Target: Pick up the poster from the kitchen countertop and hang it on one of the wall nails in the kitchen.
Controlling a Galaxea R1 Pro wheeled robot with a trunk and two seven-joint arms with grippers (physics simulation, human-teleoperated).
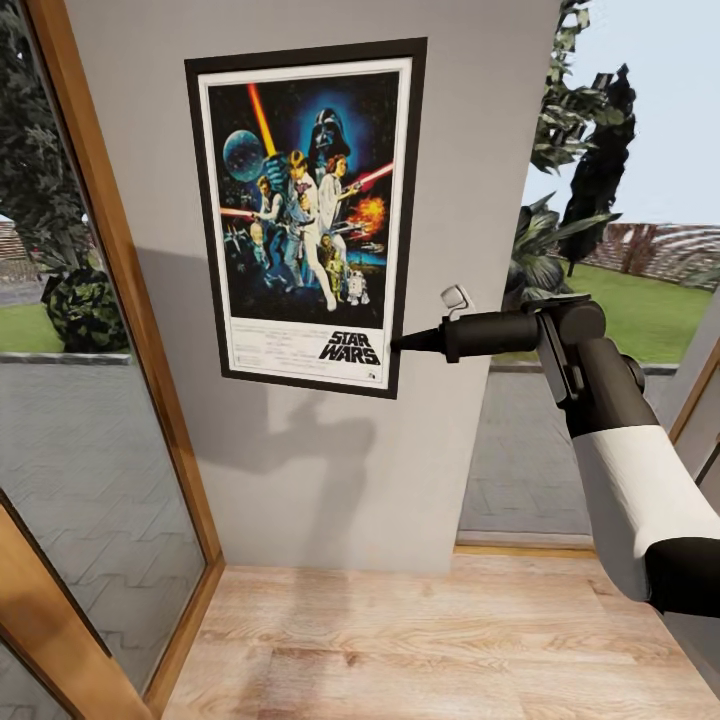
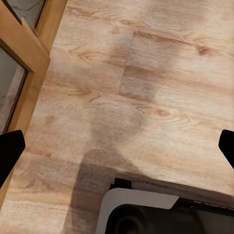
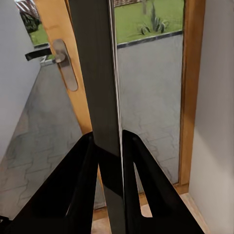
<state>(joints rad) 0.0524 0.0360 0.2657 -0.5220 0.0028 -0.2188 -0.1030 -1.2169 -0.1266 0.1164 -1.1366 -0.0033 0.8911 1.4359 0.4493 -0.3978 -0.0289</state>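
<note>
The Star Wars poster (image 1: 305, 215), black-framed with a white inner border, is held in the air in front of the pale grey wall panel (image 1: 480, 150), slightly tilted. My right gripper (image 1: 398, 345) is shut on its lower right edge. In the right wrist view the poster (image 3: 100, 73) runs edge-on between the two black fingers (image 3: 73, 185), which press it from both sides. No wall nail can be seen; the poster covers that part of the wall. The left gripper (image 2: 117, 148) hangs open over the wood floor, holding nothing. The kitchen countertop is out of view.
A wood-framed glass pane (image 1: 90, 500) stands to the left of the wall panel, and another glass door with a metal handle (image 3: 58, 56) is close by. Light wood floor (image 1: 430, 640) runs below. My own base (image 2: 161, 214) sits under the left gripper.
</note>
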